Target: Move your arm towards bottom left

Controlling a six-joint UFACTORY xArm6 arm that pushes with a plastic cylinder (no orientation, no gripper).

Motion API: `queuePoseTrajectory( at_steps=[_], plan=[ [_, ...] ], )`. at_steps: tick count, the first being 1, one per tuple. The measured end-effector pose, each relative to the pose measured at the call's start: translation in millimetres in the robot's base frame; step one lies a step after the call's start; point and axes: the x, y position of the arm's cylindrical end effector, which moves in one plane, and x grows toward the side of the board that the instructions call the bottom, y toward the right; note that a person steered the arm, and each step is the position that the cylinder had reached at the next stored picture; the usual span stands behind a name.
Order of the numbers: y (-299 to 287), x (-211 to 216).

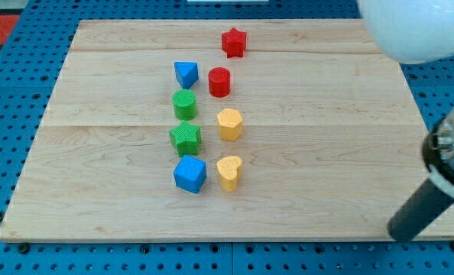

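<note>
My dark rod comes in from the view's right edge and its tip (399, 234) rests at the bottom right of the wooden board (97, 198), far right of all the blocks. The blocks stand in two columns near the middle. Left column from top: blue triangle block (185, 74), green cylinder (184, 102), green star block (186, 137), blue cube (189, 174). Right column: red star block (233, 42), red cylinder (219, 81), yellow hexagon-like block (229, 124), yellow heart block (228, 172). The tip touches no block.
The board lies on a blue pegboard surface (5, 114). A large white rounded part of the arm (418, 27) covers the view's top right corner.
</note>
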Motion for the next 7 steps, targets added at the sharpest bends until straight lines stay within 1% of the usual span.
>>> queuePoseTrajectory(
  at_steps=[1,2,4,5,6,7],
  plan=[
    [-41.3,0.6],
    [-95.6,0.3],
    [-223.8,-2.3],
    [-278.6,-10.4],
    [-324.0,-18.3],
    [-350.8,-19.5]
  ],
)
